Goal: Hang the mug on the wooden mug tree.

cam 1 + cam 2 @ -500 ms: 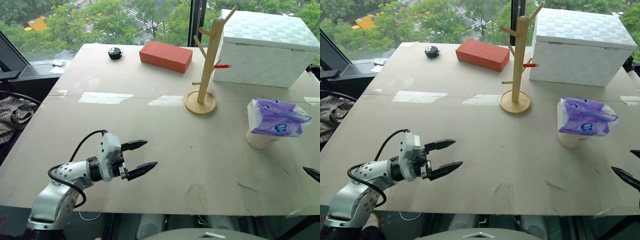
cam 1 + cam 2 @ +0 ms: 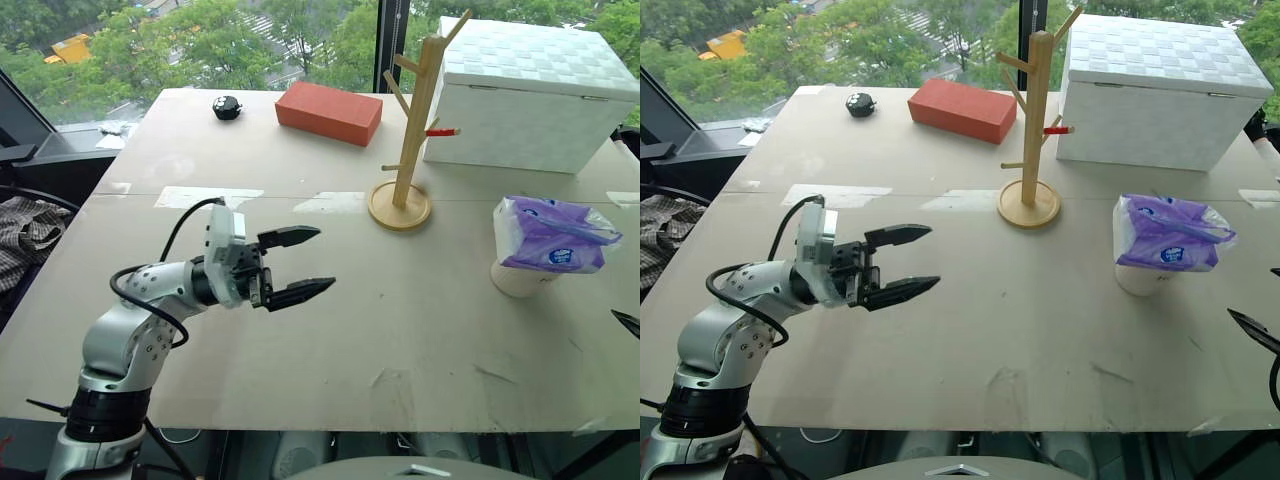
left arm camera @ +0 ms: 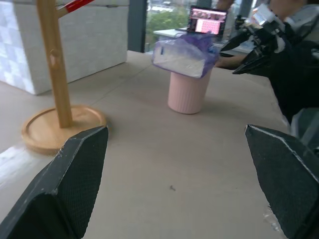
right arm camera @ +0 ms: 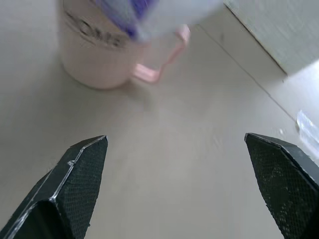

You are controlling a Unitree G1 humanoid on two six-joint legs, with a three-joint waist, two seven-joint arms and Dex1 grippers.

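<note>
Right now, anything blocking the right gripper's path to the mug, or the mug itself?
Yes. A purple tissue pack lies on top of the mug, covering its mouth. The table between the open right gripper and the mug's handle looks bare.

Head views look down across the table [image 2: 420, 330]; both low wrist views share the mug [image 3: 186, 92].
</note>
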